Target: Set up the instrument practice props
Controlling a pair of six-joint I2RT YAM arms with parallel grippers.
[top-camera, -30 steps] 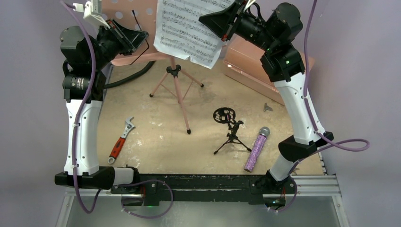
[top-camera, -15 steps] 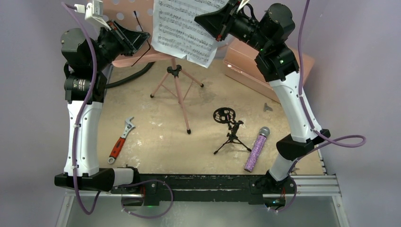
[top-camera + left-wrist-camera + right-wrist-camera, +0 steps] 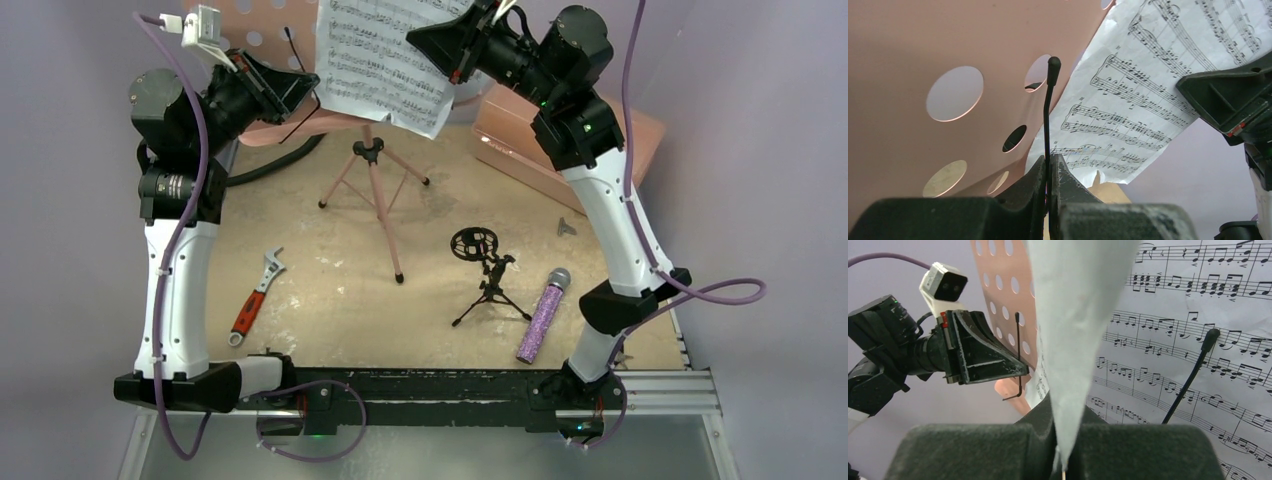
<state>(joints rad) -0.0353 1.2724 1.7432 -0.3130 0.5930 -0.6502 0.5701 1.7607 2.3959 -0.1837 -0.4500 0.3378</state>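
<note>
Lying near the counter's near right corner, the purple microphone (image 3: 543, 314) is not yet in its mic stand (image 3: 488, 278), upright just beside it. At the far edge, the left tool (image 3: 1048, 172) pinches the music stand's (image 3: 380, 200) wire retainer (image 3: 1047, 115), while the right tool (image 3: 1064, 440) grips the sheet-music pages (image 3: 385, 65), apparently not yet seated there.

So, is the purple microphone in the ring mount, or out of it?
Out. The purple microphone lies flat on the table beside the black mic stand; its ring mount holds no microphone.
</note>
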